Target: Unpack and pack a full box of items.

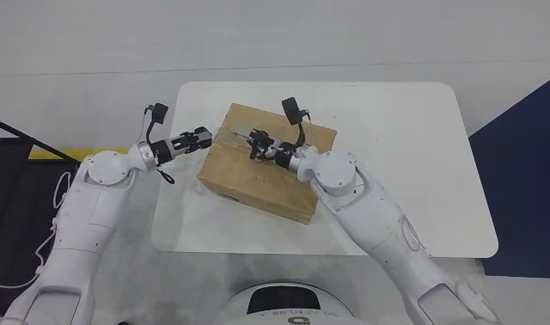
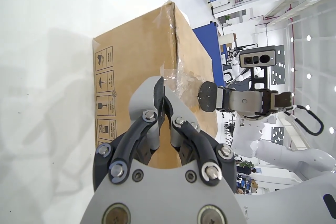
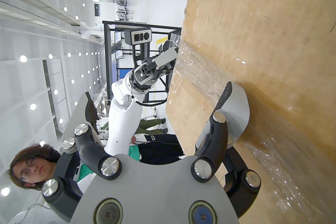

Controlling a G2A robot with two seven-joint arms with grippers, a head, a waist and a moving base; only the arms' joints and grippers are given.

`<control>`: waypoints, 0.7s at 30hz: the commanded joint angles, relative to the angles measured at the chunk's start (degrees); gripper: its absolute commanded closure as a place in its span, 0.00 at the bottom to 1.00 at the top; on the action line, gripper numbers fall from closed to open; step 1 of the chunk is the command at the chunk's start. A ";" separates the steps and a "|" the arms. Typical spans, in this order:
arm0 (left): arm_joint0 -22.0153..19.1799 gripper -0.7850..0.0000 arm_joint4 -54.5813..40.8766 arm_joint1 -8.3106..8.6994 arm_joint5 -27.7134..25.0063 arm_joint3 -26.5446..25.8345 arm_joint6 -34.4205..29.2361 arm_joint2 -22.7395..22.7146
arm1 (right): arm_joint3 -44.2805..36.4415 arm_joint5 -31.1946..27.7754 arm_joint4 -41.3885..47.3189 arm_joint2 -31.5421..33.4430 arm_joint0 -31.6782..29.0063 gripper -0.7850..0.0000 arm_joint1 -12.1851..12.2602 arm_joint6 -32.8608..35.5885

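A brown cardboard box [image 1: 258, 183] stands closed on the white table [image 1: 387, 127], with clear tape [image 2: 183, 78] along its top seam. My left gripper [image 2: 163, 96] is at the box's left end, level with the top edge, shut on the loose end of the tape; the top view shows it too [image 1: 204, 138]. My right gripper [image 3: 158, 103] is open over the top of the box near the seam [image 1: 256, 144], with one finger [image 3: 231, 101] resting against the cardboard [image 3: 262, 25] beside the tape [image 3: 199, 64]. The box hides its contents.
The box sits toward the table's left half; bare table surface lies to its right and in front. The table's left edge [image 1: 163, 196] runs close to the left arm. A black frame [image 1: 21, 140] stands on the floor at far left.
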 commanded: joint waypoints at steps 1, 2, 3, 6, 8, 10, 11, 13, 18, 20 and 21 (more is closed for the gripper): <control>0.05 1.00 -0.05 0.06 -0.04 -0.02 -0.06 -0.05 | 1.95 0.24 1.02 -0.92 1.31 0.00 -0.45 -0.36; 0.08 1.00 -0.08 0.09 -0.06 -0.02 -0.09 -0.09 | 2.86 0.12 1.54 -1.43 1.93 0.00 -0.72 -0.64; 0.12 1.00 -0.20 0.12 -0.13 -0.05 -0.18 -0.13 | 3.72 -0.11 2.09 -1.91 2.55 0.00 -0.98 -0.87; 0.20 1.00 -0.36 0.23 -0.20 -0.07 -0.40 -0.30 | 5.77 -0.84 3.80 -3.04 3.97 0.00 -1.74 -2.12; 0.27 1.00 -0.42 0.31 -0.24 -0.10 -0.50 -0.42 | 6.88 -1.69 5.02 -3.36 4.66 0.00 -2.21 -3.52; 0.36 1.00 -0.57 0.40 -0.29 -0.19 -0.68 -0.58 | 7.82 -2.12 5.62 -3.84 5.44 0.00 -2.62 -4.32; 0.41 1.00 -0.66 0.44 -0.33 -0.20 -0.79 -0.66 | 8.22 -2.12 5.75 -4.18 5.84 0.00 -2.82 -4.63; 0.52 1.00 -0.82 0.52 -0.36 -0.23 -0.82 -0.81 | 8.78 -1.90 5.96 -5.15 6.56 0.00 -3.27 -5.04; 0.61 1.00 -0.67 0.68 -0.53 -0.47 -1.15 -0.89 | 11.13 -1.01 6.15 -7.68 8.88 0.00 -4.48 -5.46; 0.70 1.00 -0.55 0.76 -0.67 -0.64 -1.32 -0.93 | 12.92 -1.01 6.64 -8.68 9.88 0.00 -5.04 -5.21; 0.77 1.00 -0.47 0.80 -0.75 -0.72 -1.40 -0.94 | 13.96 -1.11 6.90 -9.05 10.45 0.00 -5.33 -5.33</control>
